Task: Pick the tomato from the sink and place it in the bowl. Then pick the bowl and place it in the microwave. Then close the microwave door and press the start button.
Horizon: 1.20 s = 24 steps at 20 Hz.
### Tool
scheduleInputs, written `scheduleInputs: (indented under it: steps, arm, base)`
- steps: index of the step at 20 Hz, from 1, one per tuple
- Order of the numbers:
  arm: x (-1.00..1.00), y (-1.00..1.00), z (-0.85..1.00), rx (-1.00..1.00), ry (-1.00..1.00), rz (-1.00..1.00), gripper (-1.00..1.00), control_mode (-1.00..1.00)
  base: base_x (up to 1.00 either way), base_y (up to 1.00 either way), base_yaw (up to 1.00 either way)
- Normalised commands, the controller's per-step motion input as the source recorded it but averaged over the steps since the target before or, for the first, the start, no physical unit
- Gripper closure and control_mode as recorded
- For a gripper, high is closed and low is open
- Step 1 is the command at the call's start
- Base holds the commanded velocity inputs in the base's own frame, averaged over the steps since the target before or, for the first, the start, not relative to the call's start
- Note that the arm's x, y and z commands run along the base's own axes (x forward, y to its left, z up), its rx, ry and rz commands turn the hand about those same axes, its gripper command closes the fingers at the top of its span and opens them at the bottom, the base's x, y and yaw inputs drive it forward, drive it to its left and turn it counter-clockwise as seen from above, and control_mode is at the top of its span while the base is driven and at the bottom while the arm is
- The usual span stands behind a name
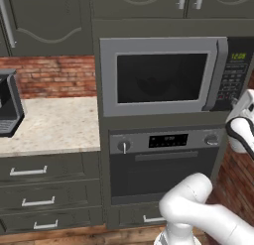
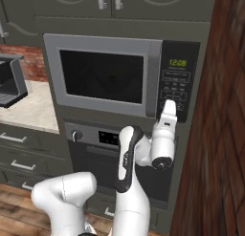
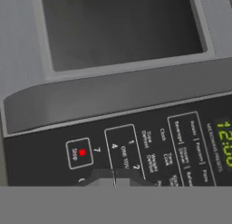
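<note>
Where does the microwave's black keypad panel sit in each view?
Left base view: keypad panel at the upper right edge, right of the microwave door.
Right base view: right of centre, above the white hand.
Hand view: across the lower half.
Shared landmark: the green clock display.

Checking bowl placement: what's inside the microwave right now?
The silver-grey built-in microwave has its silver-framed dark-glass door shut. Through the glass only a faint dark shape shows; bowl and tomato cannot be made out.

flat, even rendered light with soft shadows, no glare; the hand view's keypad lettering is blurred and slanted.
</note>
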Motion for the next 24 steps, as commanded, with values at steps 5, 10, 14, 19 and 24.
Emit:
scheduleInputs:
  steps: [5,10,14,19,24]
  arm:
    - [0.31,-0.02,0.0,0.0,-0.02,0.0,1.0,-1.0]
    - [0.07,-0.22,-0.03,0.0,-0.02,0.0,1.0,-1.0]
    - [0.06,-0.29,-0.04,0.0,-0.02,0.0,1.0,-1.0]
    - [0.09,-0.23,-0.05,0.0,0.0,0.0,1.0,-1.0]
    - [0.33,-0.01,-0.13,0.0,0.0,0.0,1.0,-1.0]
  base:
    - [0.0,0.0,0.0]
    - [0.0,0.0,0.0]
    - [0.0,0.0,0.0]
    - [0.0,0.0,0.0]
    - [0.0,0.0,0.0]
